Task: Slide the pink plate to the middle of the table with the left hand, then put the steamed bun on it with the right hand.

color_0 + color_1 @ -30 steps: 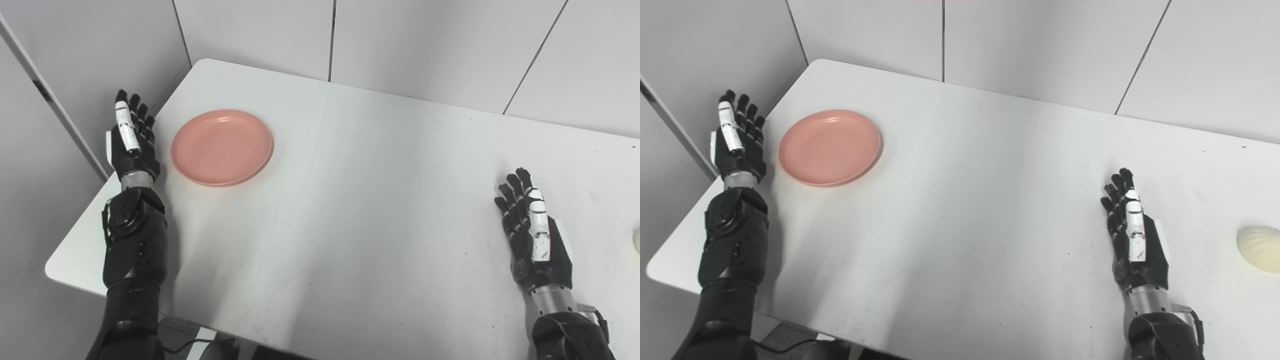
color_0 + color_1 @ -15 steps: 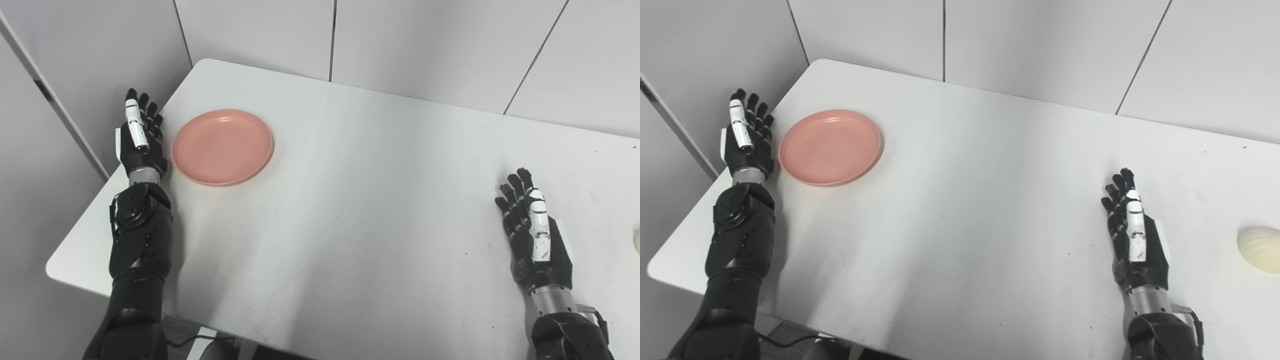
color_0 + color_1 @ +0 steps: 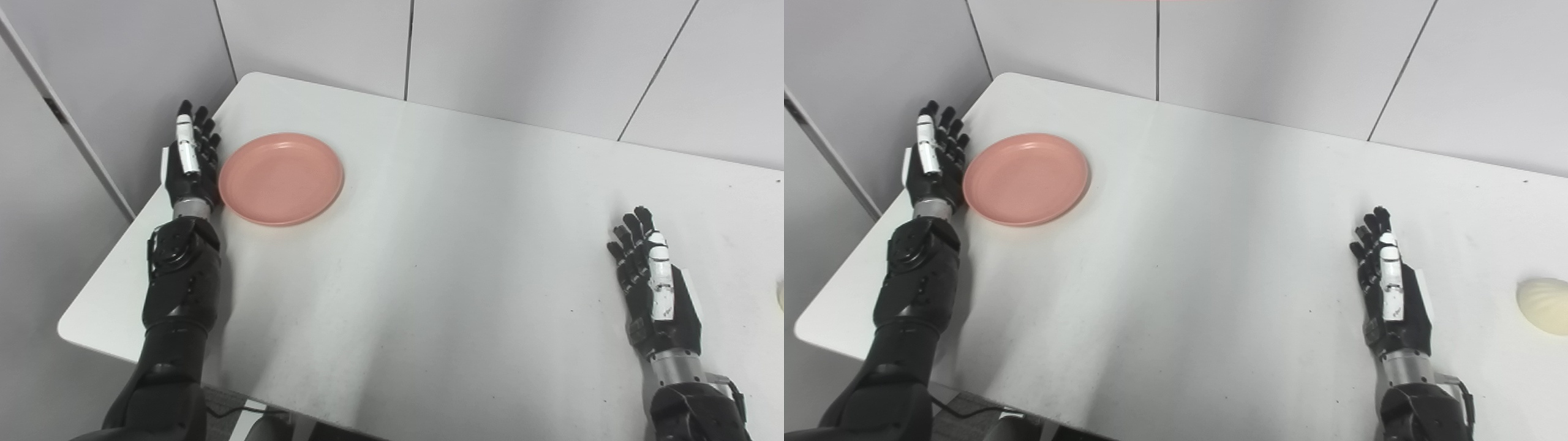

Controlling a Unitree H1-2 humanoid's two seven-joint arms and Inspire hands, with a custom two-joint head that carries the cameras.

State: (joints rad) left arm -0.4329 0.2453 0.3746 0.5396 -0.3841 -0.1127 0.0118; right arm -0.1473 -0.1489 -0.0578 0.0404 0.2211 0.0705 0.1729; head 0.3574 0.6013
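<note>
The pink plate (image 3: 281, 178) has begun to travel: a second ago it lay a shade farther left on the white table (image 3: 429, 257), with the robot's left hand (image 3: 192, 164) standing clear of it beyond the table's left edge. That hand has since swept in against the plate's left rim and nudged it a little to the right. The slide called for in the first half of the job appears to be under way, though the plate is still in the far-left part of the table, well apart from the middle.

The left hand stands edge-on, fingers straight, held close together and pointing away toward the far wall, its inner side pressed to or just beside the rim; it grips nothing and works as a flat pusher. Whether contact is firm along the whole palm cannot be made out.

The right hand (image 3: 1390, 293) has not stirred over the same second. It rests edge-on and empty near the table's near-right side, fingers extended. The steamed bun (image 3: 1542, 304) lies untouched at the far right edge of view, near that hand but apart from it, awaiting its turn.
</note>
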